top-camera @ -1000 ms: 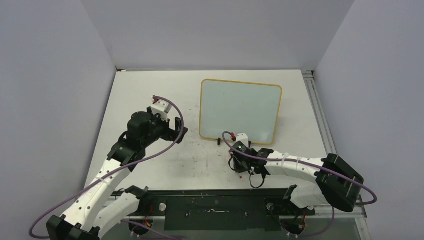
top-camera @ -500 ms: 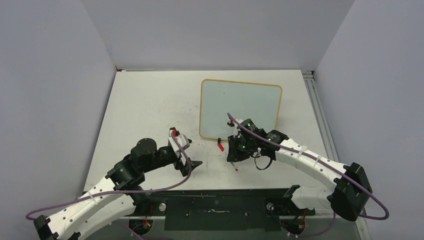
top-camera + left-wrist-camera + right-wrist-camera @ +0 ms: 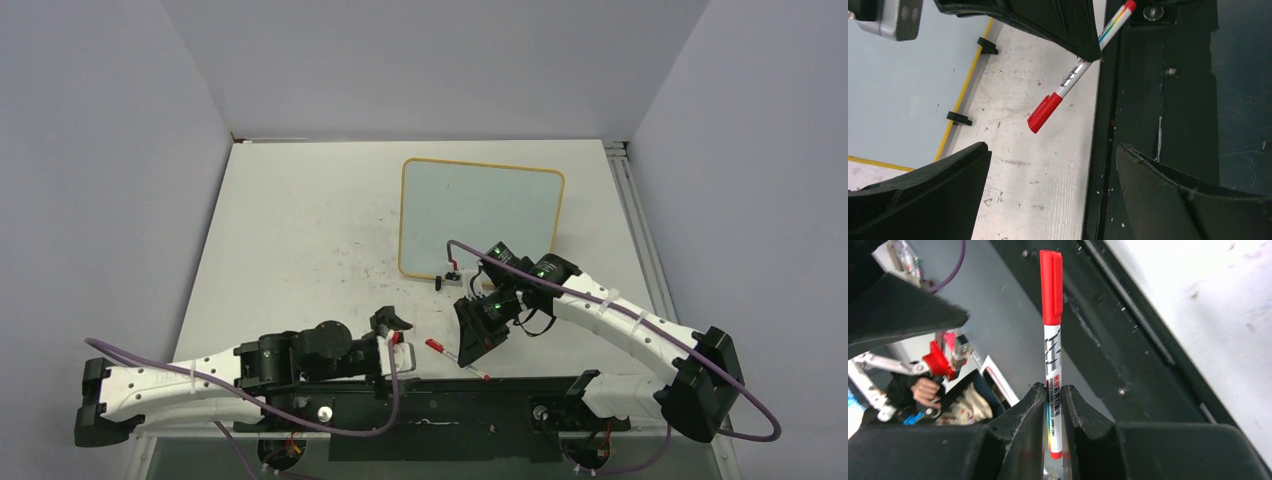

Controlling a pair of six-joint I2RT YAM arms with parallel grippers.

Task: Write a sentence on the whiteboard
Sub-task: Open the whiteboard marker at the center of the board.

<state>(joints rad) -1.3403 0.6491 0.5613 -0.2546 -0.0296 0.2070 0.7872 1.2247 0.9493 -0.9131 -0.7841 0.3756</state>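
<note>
The whiteboard (image 3: 480, 215) lies flat at the middle right of the table, with a pale bluish surface, a light-wood frame and two black clip feet (image 3: 959, 118). No red lettering shows on it. My right gripper (image 3: 463, 355) is shut on a white marker with a red cap (image 3: 437, 347) and holds it over the table's near edge, cap pointing left. In the right wrist view the marker (image 3: 1053, 370) stands between the shut fingers (image 3: 1034, 410). My left gripper (image 3: 402, 340) is open and empty, facing the cap (image 3: 1044, 112) from a short gap. The board's corner shows in the left wrist view (image 3: 898, 90).
The black base rail (image 3: 430, 400) runs along the near edge under the marker's tail. The white tabletop (image 3: 300, 220) is scuffed with grey marks. Grey walls enclose the left, back and right sides. A metal rail (image 3: 640, 230) borders the right edge.
My left arm swung from the table's left middle down to the near edge, its open gripper now facing the marker. My right gripper carried the marker toward the near edge, cap leftward.
</note>
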